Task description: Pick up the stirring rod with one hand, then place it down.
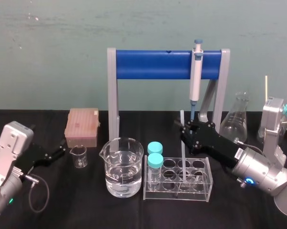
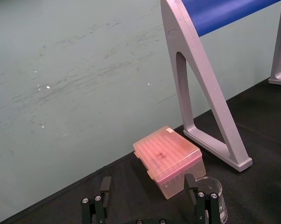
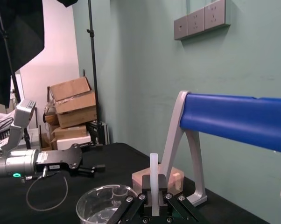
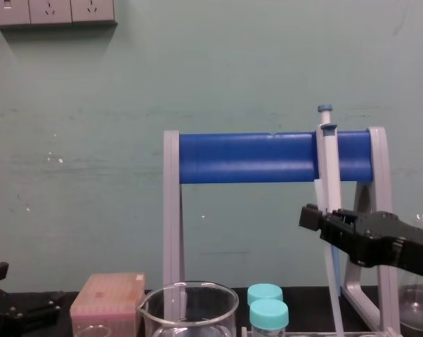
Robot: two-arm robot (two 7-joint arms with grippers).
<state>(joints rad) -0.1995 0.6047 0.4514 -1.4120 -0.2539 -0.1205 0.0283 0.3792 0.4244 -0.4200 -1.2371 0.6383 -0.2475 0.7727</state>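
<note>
The stirring rod (image 1: 182, 143) stands upright, a thin translucent whitish stick. Its lower end reaches down into the clear test tube rack (image 1: 206, 181). My right gripper (image 1: 185, 128) is shut on the rod near its upper part, coming in from the right. The right wrist view has the stirring rod (image 3: 153, 172) pinched between the two black fingers (image 3: 161, 184), with its top poking up above them. In the chest view the right gripper (image 4: 311, 217) hovers in front of the stand. My left gripper (image 1: 62, 150) rests low at the left, open and holding nothing, as the left wrist view shows (image 2: 147, 182).
A large beaker (image 1: 123, 167) with water stands left of the rack. Two teal-capped tubes (image 1: 155, 160) sit in the rack's left end. A small beaker (image 1: 78, 156) and pink tip box (image 1: 82, 126) lie near the left gripper. A pipette (image 1: 196, 71) hangs on the blue stand (image 1: 153, 64); a flask (image 1: 236, 119) stands right.
</note>
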